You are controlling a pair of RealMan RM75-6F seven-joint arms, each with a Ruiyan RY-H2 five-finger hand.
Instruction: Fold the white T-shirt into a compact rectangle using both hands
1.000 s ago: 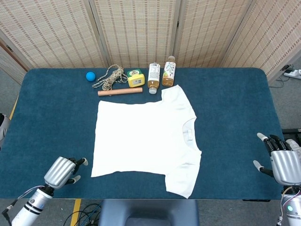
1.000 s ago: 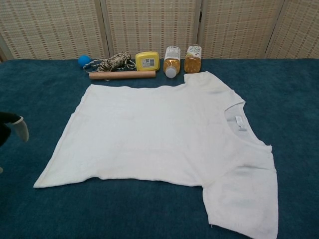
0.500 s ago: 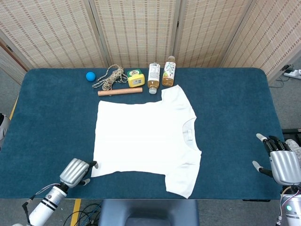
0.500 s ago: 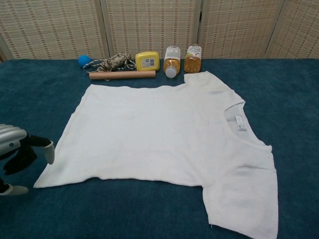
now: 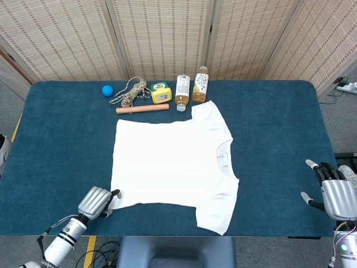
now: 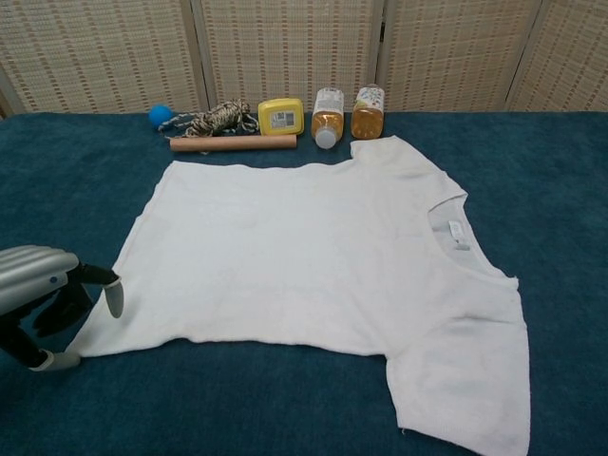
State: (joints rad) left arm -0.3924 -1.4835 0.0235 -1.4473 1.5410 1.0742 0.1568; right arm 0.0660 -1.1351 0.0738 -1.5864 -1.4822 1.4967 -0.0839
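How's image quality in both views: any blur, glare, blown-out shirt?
Head view: sharp, even light, T-shirt bright with its folds faint. Chest view: sharp too, left hand cut by the frame edge, faint glare on its metal back.

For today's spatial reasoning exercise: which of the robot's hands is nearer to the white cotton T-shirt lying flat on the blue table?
Left. The left hand is at the white cotton T-shirt's near hem corner, while the right hand sits at the table's far right edge, well clear of it.

Lab-like test setup: blue-covered table point(image 5: 268, 139), woven folding screens point(image 5: 162, 36) behind.
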